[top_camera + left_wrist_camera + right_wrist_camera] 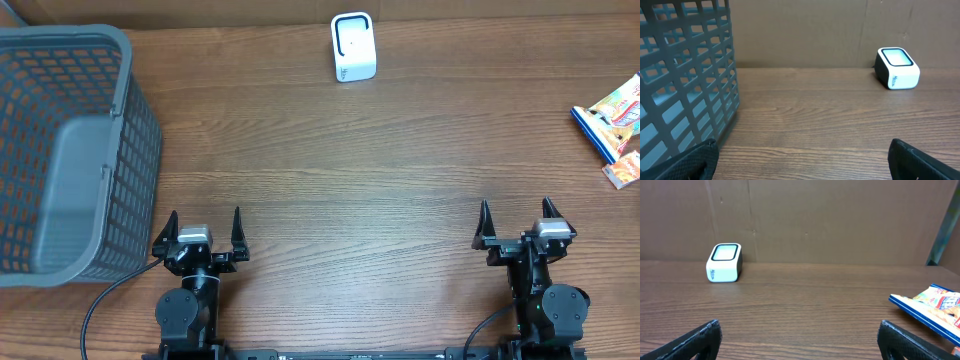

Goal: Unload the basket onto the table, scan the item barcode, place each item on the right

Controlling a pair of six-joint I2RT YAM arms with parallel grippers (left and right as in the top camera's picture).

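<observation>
The white scanner (353, 47) with its dark-framed window stands upright at the far middle of the wooden table, also seen in the left wrist view (897, 68) and right wrist view (724, 263). The item, a flat colourful package with a blue edge (608, 118), lies at the far right edge (932, 306). Both grippers sit at the near edge, far from it. My left gripper (205, 216) (802, 150) is open with only bare wood between its fingers. My right gripper (516, 208) (799, 329) is open and empty too.
A grey mesh basket (140, 150) fills the left side, its wall (690, 75) close beside my left gripper. A small orange packet (622, 170) lies just in front of the package. A brown cardboard wall runs along the table's back.
</observation>
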